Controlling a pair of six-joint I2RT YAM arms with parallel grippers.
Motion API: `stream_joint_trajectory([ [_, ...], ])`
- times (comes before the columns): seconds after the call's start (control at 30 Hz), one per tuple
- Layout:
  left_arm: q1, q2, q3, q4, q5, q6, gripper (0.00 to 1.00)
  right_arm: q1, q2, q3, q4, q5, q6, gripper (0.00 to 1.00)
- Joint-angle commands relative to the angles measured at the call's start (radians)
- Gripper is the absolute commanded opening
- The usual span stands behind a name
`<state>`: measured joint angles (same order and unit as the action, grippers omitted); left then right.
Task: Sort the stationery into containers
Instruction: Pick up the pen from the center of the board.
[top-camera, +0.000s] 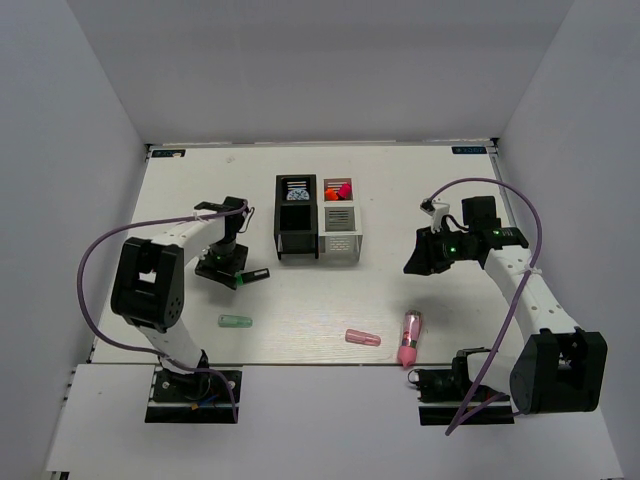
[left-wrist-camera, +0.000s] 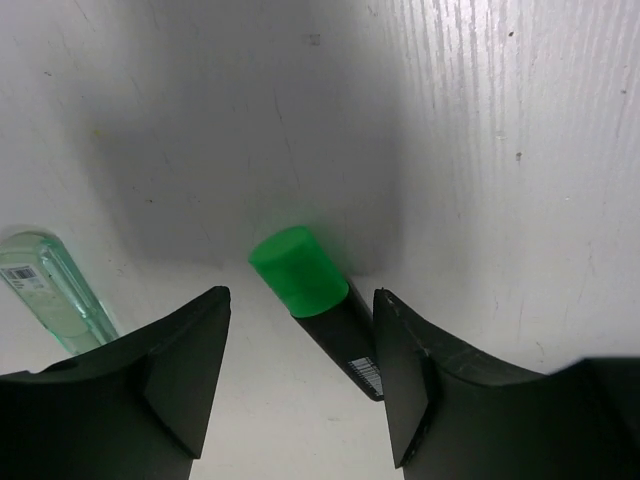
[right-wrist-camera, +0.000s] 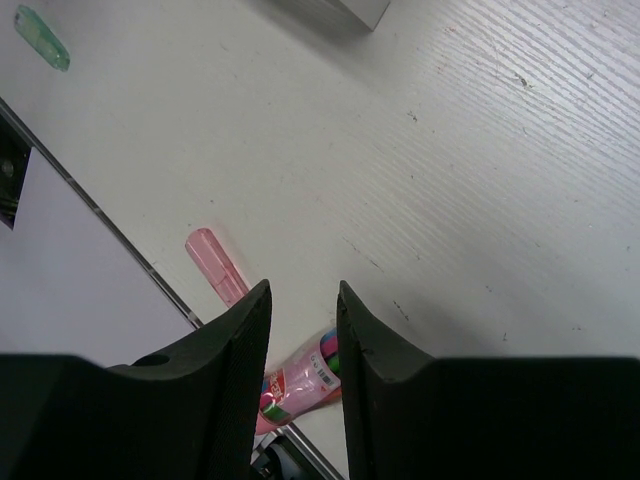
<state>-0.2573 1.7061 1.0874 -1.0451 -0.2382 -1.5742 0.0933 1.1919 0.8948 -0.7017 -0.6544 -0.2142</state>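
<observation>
Left gripper (left-wrist-camera: 300, 297), jaws wide, straddles a green-capped highlighter (left-wrist-camera: 322, 305) lying between its fingers. Right gripper (right-wrist-camera: 303, 292), jaws narrowly parted, holds nothing.

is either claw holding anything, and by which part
Nothing is held. The left claw straddles the green-capped highlighter with open jaws, not gripping it; the right claw is empty.

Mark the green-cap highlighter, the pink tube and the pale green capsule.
green-cap highlighter (left-wrist-camera: 305, 280): left wrist view, on its cap.
pink tube (top-camera: 410, 336): top external view, mid-body.
pale green capsule (top-camera: 235, 321): top external view, its middle.
</observation>
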Motion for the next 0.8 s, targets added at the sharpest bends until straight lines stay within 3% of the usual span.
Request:
stream_joint_trajectory([
  [0.0, 0.0, -0.019, 0.008, 0.014, -0.007, -0.173, 0.7, -0.004, -0.014, 0.029, -0.005, -0.01, -0.011, 0.36],
  [0.37, -0.002, 0.015, -0.092, 0.037, -0.019, -0.233, 0.69, -0.006, -0.018, 0.032, -0.013, -0.016, -0.013, 0.38],
  [0.47, -0.002, -0.009, -0.15, 0.079, -0.038, -0.263, 0.64, -0.009, -0.025, 0.032, -0.012, -0.022, -0.008, 0.38],
  [0.57, -0.005, -0.026, -0.205, 0.131, -0.062, -0.287, 0.49, -0.013, -0.023, 0.03, -0.015, -0.042, -0.005, 0.38],
  [0.6, -0.007, -0.031, -0.219, 0.146, -0.067, -0.287, 0.39, -0.015, -0.025, 0.03, -0.015, -0.044, -0.004, 0.38],
  [0.77, -0.011, -0.039, -0.273, 0.203, -0.069, -0.278, 0.18, -0.029, -0.031, 0.032, -0.018, -0.06, -0.002, 0.38],
])
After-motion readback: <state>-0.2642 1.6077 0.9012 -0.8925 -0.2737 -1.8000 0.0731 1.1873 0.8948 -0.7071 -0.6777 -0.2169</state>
